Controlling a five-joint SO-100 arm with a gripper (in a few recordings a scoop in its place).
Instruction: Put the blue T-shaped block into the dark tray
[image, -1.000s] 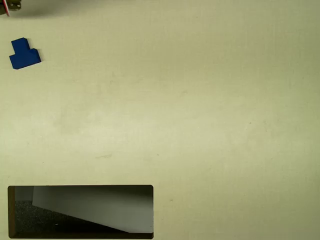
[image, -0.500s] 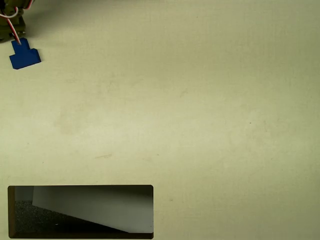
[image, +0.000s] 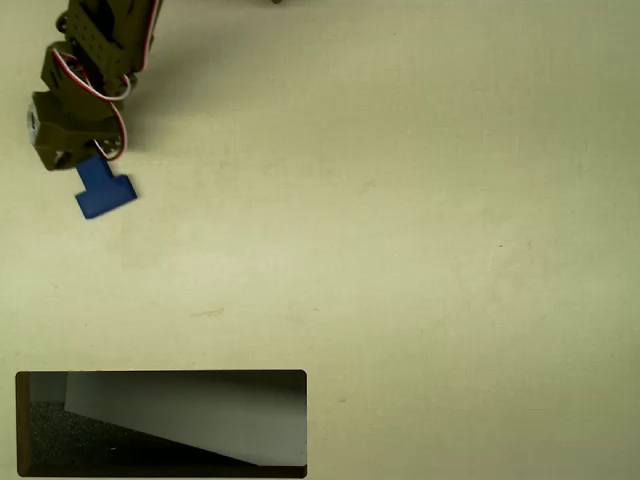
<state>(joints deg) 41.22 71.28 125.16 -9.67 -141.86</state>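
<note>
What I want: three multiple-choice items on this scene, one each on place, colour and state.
1. Where in the overhead view is the tray? A top right; B centre; C bottom left.
2. What colour is the block? A blue; B red; C yellow.
3. Where is the block? A in the tray; B on the table at the arm's tip; C on another block.
Answers: 1 C, it sits in the bottom-left corner. 2 A, plainly blue. 3 B, it lies far from the tray, stem at the arm.
</note>
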